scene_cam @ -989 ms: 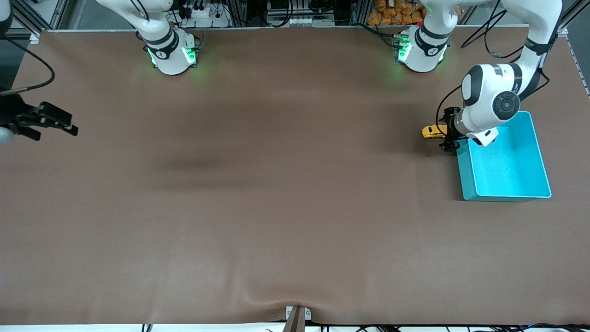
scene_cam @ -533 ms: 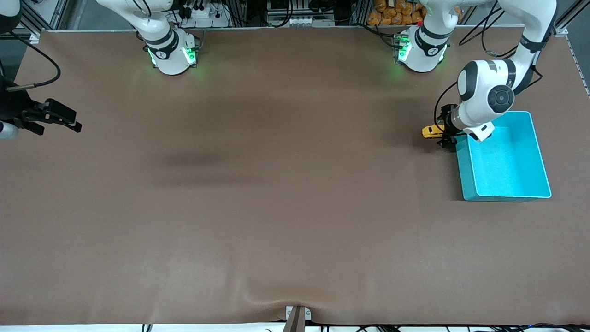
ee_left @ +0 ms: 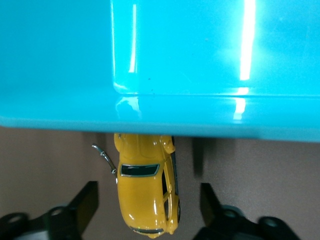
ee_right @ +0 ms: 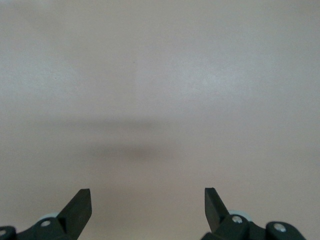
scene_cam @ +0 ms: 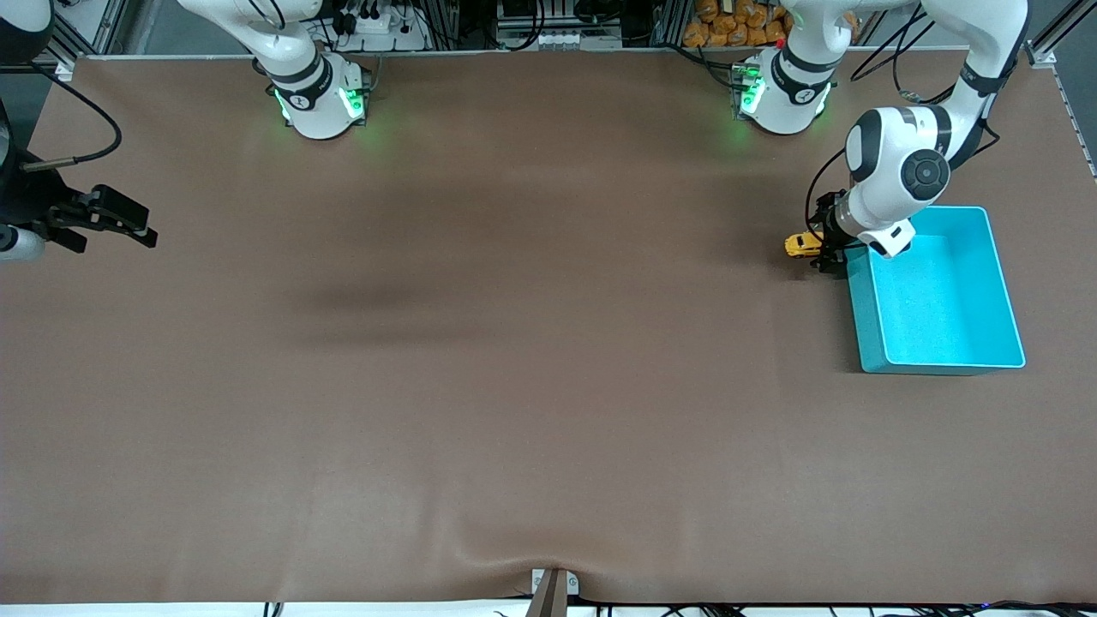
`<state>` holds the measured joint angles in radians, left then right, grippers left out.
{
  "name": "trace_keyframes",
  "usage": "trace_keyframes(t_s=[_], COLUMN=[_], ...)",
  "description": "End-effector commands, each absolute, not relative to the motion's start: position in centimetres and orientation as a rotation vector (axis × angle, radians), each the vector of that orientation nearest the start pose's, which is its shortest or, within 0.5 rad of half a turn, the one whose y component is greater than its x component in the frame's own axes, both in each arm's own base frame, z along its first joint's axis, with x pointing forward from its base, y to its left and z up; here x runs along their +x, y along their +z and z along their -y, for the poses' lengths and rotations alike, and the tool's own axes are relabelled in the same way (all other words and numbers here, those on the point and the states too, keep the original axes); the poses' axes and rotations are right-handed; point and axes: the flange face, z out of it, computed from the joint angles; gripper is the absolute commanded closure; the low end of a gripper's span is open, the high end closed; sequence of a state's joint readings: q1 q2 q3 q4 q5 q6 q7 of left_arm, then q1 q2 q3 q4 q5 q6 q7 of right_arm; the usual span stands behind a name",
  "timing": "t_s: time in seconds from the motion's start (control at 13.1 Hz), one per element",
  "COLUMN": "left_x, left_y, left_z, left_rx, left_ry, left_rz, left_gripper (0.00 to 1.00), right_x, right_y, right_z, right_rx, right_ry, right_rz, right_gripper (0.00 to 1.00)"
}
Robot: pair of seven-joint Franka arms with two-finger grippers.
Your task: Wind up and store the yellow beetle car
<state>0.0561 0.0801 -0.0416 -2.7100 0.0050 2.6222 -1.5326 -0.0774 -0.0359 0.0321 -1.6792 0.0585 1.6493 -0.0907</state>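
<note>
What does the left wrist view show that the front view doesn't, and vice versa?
Left wrist only: the left hand is open, a finger on each side of the yellow beetle car, not touching it; the car's nose runs under the cyan bin's rim; a thin metal wire lies beside it.

Front only: both arm bases, the waiting right hand over the right arm's end of the table, the bin's empty interior.

Both: car beside bin on brown table.
</note>
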Motion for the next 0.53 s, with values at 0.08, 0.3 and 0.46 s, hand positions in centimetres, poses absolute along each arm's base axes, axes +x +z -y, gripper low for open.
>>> trace_keyframes(t_s=[0.08, 0.3, 0.46], left_x=[38.31, 38.46, 38.75], left_y=[19.23, 19.37, 19.74], left_z=[-0.63, -0.63, -0.58], left_rx=[-2.164, -2.165, -2.172], left_ry=[0.163, 0.158, 0.146], left_rz=[2.121, 2.125, 2.128], left_gripper=[0.52, 0.85, 0.94], right_x=[54.47, 54.42, 54.46], right_y=[60.37, 60.2, 60.12], right_z=[1.78, 1.78, 1.7], right_rx=[-3.099, -3.099, -3.099], right_ry=[-0.037, -0.021, -0.018], right_rz=[0.044, 0.047, 0.047], right_gripper=[0.0, 0.0, 0.0])
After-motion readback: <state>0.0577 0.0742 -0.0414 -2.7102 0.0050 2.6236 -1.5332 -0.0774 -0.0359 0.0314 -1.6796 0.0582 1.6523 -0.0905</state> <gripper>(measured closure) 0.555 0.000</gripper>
